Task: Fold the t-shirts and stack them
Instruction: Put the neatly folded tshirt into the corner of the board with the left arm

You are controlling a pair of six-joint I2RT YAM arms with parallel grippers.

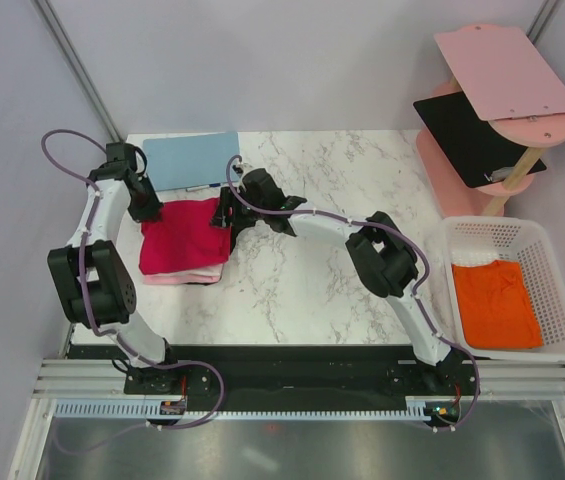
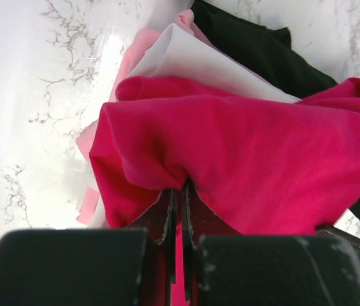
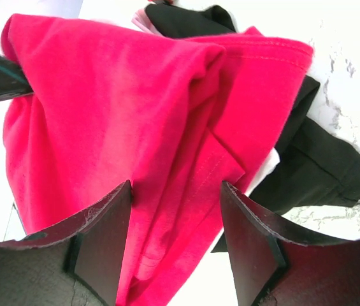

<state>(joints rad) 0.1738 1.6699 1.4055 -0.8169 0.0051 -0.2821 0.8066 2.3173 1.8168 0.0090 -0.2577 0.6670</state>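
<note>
Left side first: my left gripper (image 2: pixel 180 191) is clamped tight, fingers pressed together on a pinch of the crimson t-shirt (image 1: pixel 184 236). On the other side, my right gripper (image 3: pixel 176 191) stands wide, one finger on either side of a fold of that same shirt, not squeezing it. The crimson t-shirt sits on top of a pile just on the near side of the light-blue board (image 1: pixel 190 160), with a white t-shirt (image 2: pixel 192 60), a pale pink t-shirt (image 1: pixel 174 278) and a black cloth (image 2: pixel 266 54) beneath. Well to the right of the board, an orange t-shirt (image 1: pixel 495 303) lies in the white basket (image 1: pixel 560 262).
</note>
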